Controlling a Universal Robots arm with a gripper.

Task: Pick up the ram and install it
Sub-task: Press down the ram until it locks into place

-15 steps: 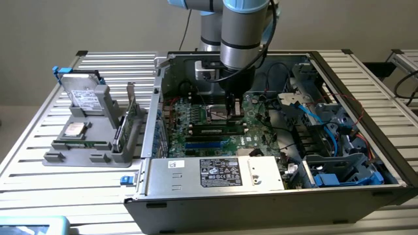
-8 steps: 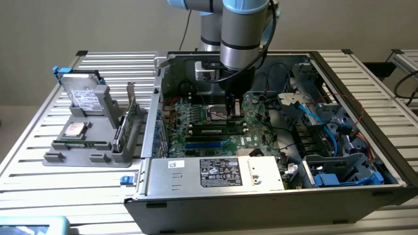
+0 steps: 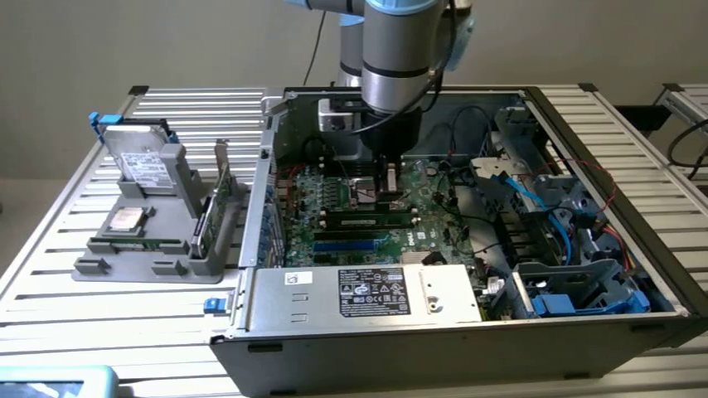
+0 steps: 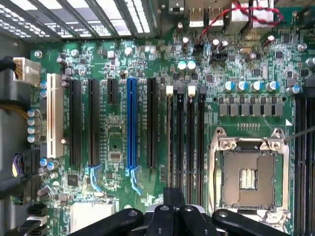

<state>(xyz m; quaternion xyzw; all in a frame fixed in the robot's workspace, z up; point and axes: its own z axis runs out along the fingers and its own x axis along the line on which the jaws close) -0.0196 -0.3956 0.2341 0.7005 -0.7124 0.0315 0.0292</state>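
My gripper (image 3: 387, 192) hangs inside the open computer case (image 3: 619, 327), low over the motherboard (image 3: 426, 186). Its fingers (image 4: 173, 200) are shut, and nothing shows between them. In the wrist view the closed tips sit over one end of the row of long black memory slots (image 4: 191, 142), beside the bare processor socket (image 4: 246, 177). Just in front of the gripper, a dark ram stick (image 3: 370, 221) with a pale label stands in a slot. A thin green ram stick (image 3: 138, 245) lies in the grey fixture (image 3: 128, 269) at the exterior view's left.
The fixture also holds a hard drive (image 3: 144, 162), a processor chip (image 3: 125, 220) and an upright green card (image 3: 210, 211). Cables (image 3: 520, 195) and a drive cage (image 3: 581, 290) crowd the case at the exterior view's right. A power supply (image 3: 366, 292) lines its front. The slatted table (image 3: 66, 332) surrounds everything.
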